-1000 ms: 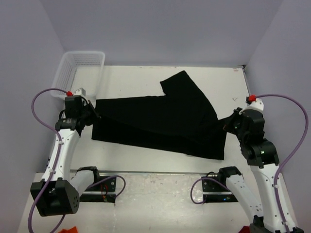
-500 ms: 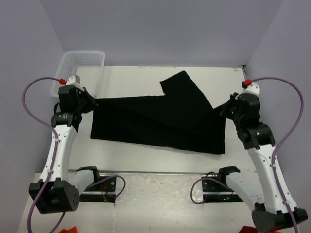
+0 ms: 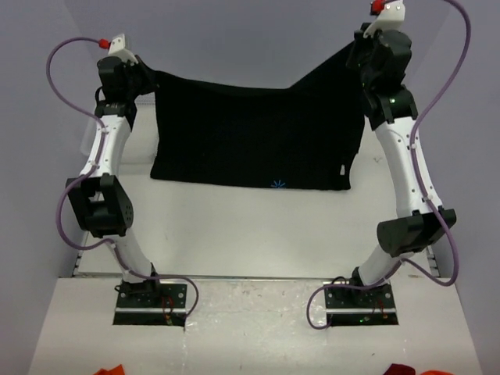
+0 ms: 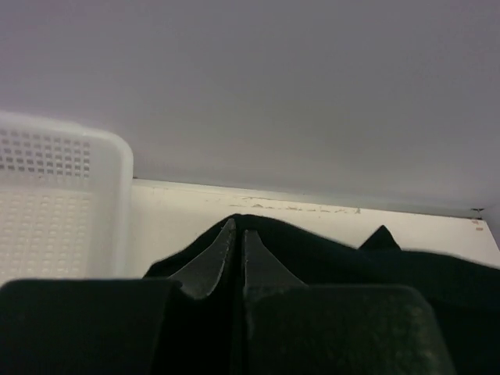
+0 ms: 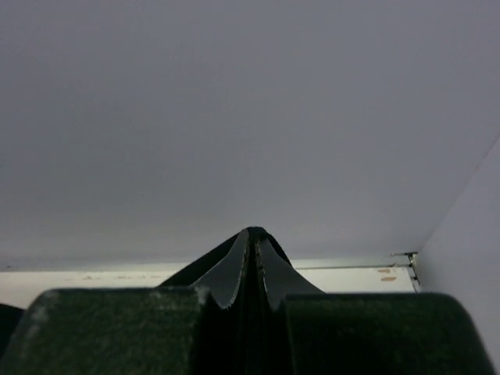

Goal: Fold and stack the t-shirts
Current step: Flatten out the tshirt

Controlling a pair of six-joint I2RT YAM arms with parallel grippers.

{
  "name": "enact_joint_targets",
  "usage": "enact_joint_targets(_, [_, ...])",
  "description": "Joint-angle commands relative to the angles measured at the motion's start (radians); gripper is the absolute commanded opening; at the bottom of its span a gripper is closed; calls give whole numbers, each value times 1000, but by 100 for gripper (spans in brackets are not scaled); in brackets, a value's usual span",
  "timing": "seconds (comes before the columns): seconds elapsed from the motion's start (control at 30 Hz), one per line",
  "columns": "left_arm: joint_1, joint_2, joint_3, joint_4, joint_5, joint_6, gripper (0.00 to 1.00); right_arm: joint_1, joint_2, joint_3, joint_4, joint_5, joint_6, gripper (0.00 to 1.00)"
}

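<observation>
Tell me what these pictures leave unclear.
Top view: orange scraps, cut off by the bottom edge.
Top view: blue mark on the t-shirt, too small to identify.
Left wrist view: basket, cut by the left edge.
Right wrist view: t-shirt edge inside the right gripper, black on black.

Black tee, plain, short-sleeved, hangs spread wide betw. my left claw & right claw, each pinched tight on a top corner. Top edge dips in the middle, right corner higher. Bottom hem approx. straight, w/ small white tag near lower right & tiny blue mark at ctr.
</observation>
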Motion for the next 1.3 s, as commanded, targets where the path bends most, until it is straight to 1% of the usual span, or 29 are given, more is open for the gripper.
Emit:
enact_joint_targets(0.0, [-4, 20, 261, 8, 89, 47, 0, 10, 82, 334, -54, -3, -71, 0])
enact_joint_targets(0.07, [-4, -6, 311, -5, 118, 56, 0, 27, 119, 492, -132, 0, -94, 0])
enact_joint_targets(0.1, [-4, -29, 326, -5, 119, 55, 0, 48, 114, 511, -135, 10, -110, 0])
enact_joint_targets(0.13, [-4, -54, 325, -4, 125, 56, 0, 60, 98, 514, -132, 17, -142, 0])
enact_joint_targets(0.17, [-4, -115, 320, 9, 148, 61, 0, 68, 72, 495, -128, 17, -149, 0])
enact_joint_targets(0.2, [-4, -187, 291, 30, 158, 64, 0, 88, 6, 461, -120, 17, -150, 0])
enact_joint_targets(0.23, [-4, -187, 273, 30, 158, 64, 0, 97, -31, 461, -120, 15, -144, 0])
enact_joint_targets(0.27, [-7, -262, 259, 33, 155, 64, 0, 107, -71, 415, -117, 15, -141, 0])
enact_joint_targets(0.3, [-7, -302, 232, 35, 153, 68, 0, 137, -112, 389, -108, 18, -144, 0])
enact_joint_targets(0.33, [-6, -339, 213, 36, 150, 71, 0, 155, -187, 370, -105, 29, -162, 0])
enact_joint_targets(0.37, [-6, -417, 198, 36, 139, 72, 0, 172, -218, 354, -111, 35, -170, 0])
enact_joint_targets(0.43, [-6, -486, 159, 32, 132, 75, 0, 221, -299, 355, -138, 47, -186, 0])
enact_joint_targets(0.47, [-6, -547, 150, 21, 119, 76, 0, 235, -321, 373, -154, 47, -189, 0])
enact_joint_targets(0.5, [-6, -575, 138, 16, 119, 75, 0, 272, -344, 382, -166, 52, -198, 0])
enact_joint_targets(0.57, [-6, -638, 136, 0, 125, 70, 0, 303, -405, 408, -195, 50, -199, 0])
enact_joint_targets(0.67, [-6, -677, 161, -29, 165, 56, 0, 335, -477, 424, -210, 29, -183, 0])
enact_joint_targets(0.73, [-6, -683, 202, -43, 182, 44, 0, 337, -498, 453, -246, -11, -160, 0])
enact_joint_targets(0.83, [-6, -684, 228, -51, 193, 35, 0, 335, -548, 444, -237, -51, -134, 0])
enact_joint_targets(0.93, [-6, -657, 222, -25, 184, 30, 0, 337, -550, 430, -205, -34, -153, 0])
enact_joint_targets(0.97, [-6, -625, 210, -1, 179, 36, 0, 337, -536, 425, -189, -20, -169, 0])
enact_joint_targets(1.0, [-6, -605, 198, 19, 169, 33, 0, 337, -494, 419, -166, -2, -220, 0])
enact_joint_targets(1.03, [-6, -583, 190, 35, 156, 33, 0, 335, -463, 410, -108, 38, -247, 0])
enact_joint_targets(1.07, [-6, -522, 178, 91, 147, 41, 0, 334, -426, 412, -77, 64, -279, 0])
enact_joint_targets(1.1, [-6, -450, 191, 111, 118, 44, 0, 323, -336, 442, -21, 82, -331, 0])
enact_joint_targets(1.13, [-4, -415, 191, 134, 113, 44, 0, 300, -287, 473, -8, 66, -334, 0])
enact_joint_targets(1.17, [-4, -379, 199, 159, 107, 50, 0, 235, -236, 508, -7, 35, -289, 0])
enact_joint_targets(1.2, [-6, -341, 211, 177, 95, 52, 0, 191, -147, 543, -2, -1, -240, 0])
enact_joint_targets(1.23, [-4, -271, 220, 225, 102, 52, 0, 150, -110, 582, 18, -46, -204, 0])
enact_joint_targets(1.27, [-6, -234, 259, 234, 101, 55, 0, 106, -73, 594, 44, -83, -186, 0])
